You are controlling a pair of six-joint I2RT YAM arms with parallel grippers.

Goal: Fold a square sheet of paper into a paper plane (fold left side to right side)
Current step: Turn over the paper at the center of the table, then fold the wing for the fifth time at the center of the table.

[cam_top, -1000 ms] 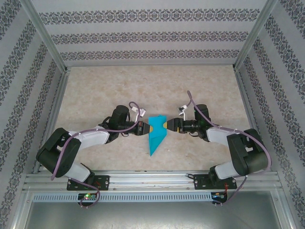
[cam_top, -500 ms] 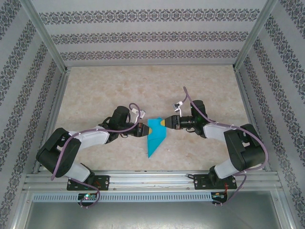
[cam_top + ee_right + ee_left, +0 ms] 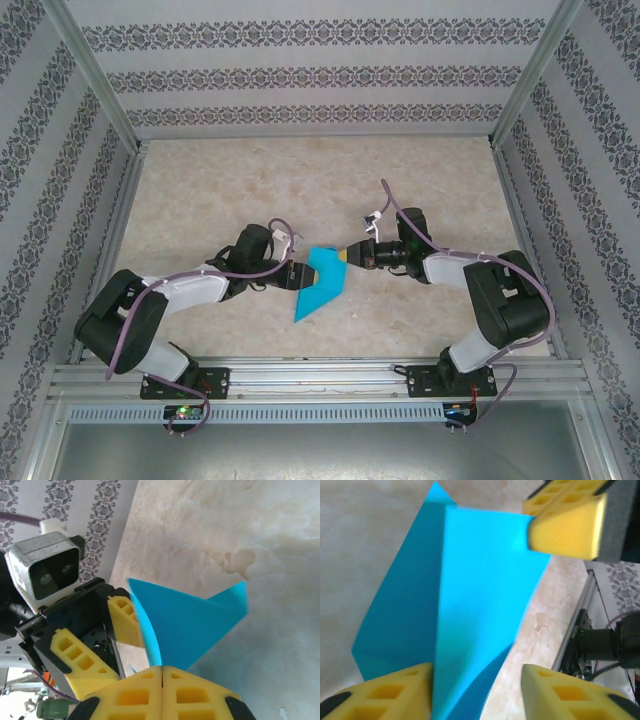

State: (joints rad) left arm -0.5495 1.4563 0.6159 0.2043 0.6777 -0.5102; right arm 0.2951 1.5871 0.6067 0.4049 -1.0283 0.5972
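Right wrist: right gripper pinches the paper tight, probably to carry the fold. Meanwhile left gripper gapes open around it.

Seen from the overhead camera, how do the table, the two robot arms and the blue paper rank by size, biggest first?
1. table, by far the largest.
2. left arm and right arm: they look about the same size, so I won't rank them.
3. blue paper, the smallest.
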